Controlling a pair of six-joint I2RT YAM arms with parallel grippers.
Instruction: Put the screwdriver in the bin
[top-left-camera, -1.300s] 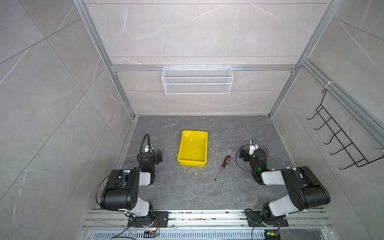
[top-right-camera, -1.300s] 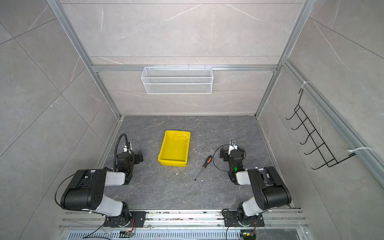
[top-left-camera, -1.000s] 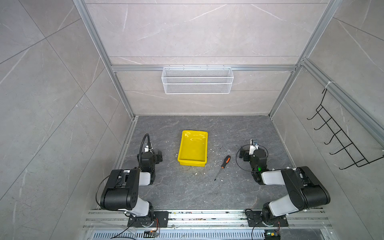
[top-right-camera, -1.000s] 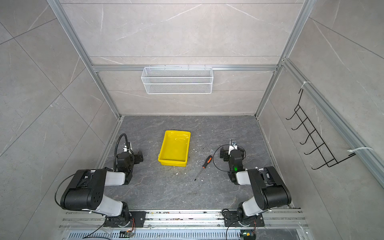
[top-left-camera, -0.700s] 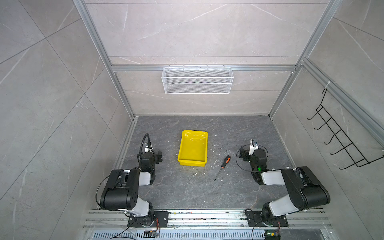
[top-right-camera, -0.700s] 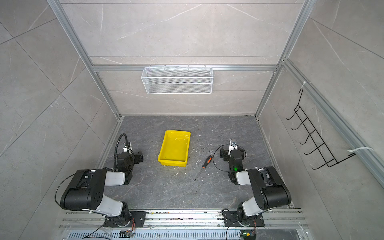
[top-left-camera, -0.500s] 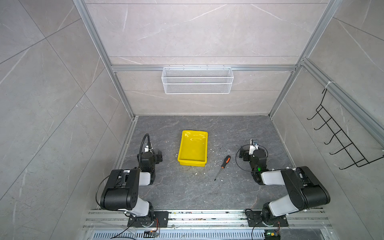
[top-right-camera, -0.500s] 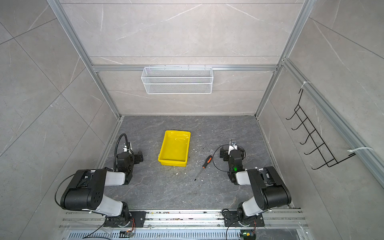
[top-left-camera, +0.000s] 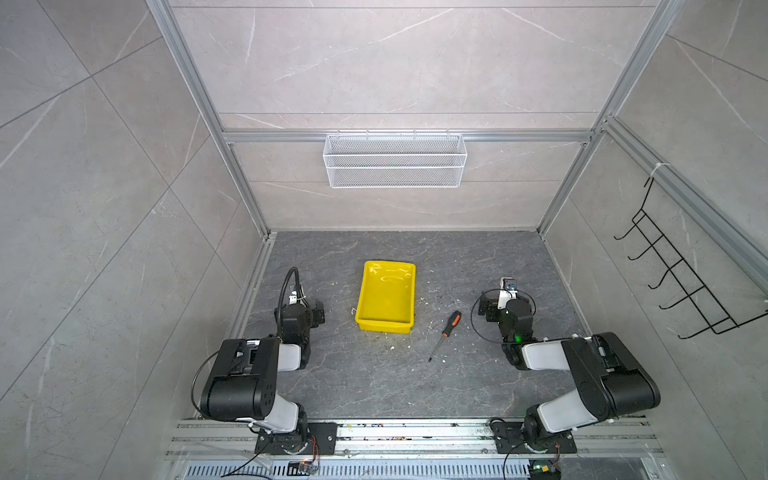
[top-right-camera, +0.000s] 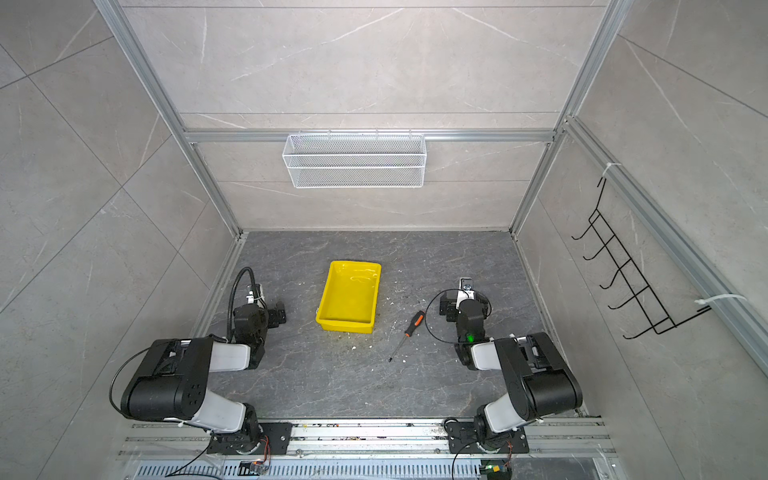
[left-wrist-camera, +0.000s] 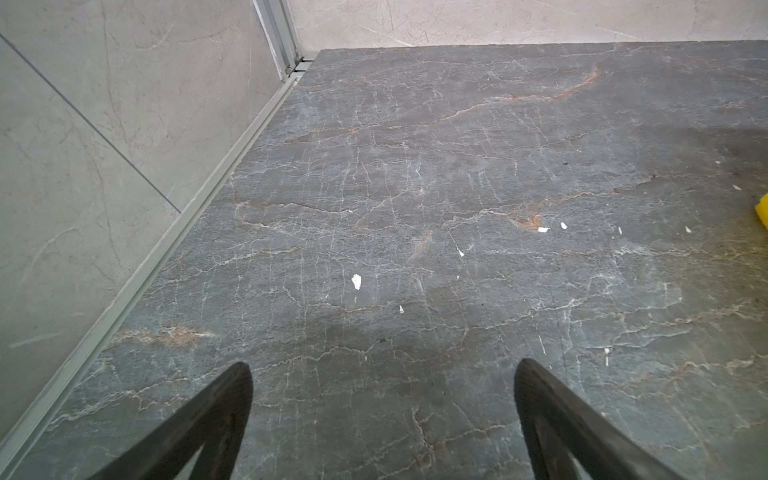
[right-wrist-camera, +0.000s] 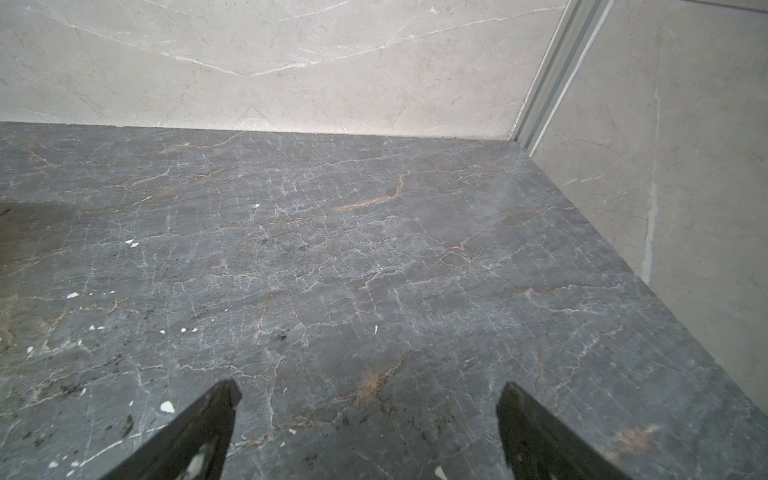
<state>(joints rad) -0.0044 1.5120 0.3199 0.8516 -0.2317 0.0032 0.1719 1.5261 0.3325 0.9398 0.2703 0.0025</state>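
Both hands — left hand (left-wrist-camera: 382, 374), right hand (right-wrist-camera: 368, 390) — spread wide, empty; screwdriver (top-left-camera: 445, 334) beside bin (top-left-camera: 385, 328)

The walls (top-left-camera: 395, 62) are covered with large light grey tiles that have thin white veins. Aluminium profiles (top-left-camera: 199, 108) stand in the corners and one runs across the back wall. A white wire mesh basket (top-left-camera: 395, 162) hangs on this back profile. A black wire hook rack (top-left-camera: 681, 274) is fixed on the right wall. The floor (top-left-camera: 374, 374) is dark grey stone with fine pale cracks, and small white crumbs (left-wrist-camera: 356, 281) lie on it. The light is even and soft.
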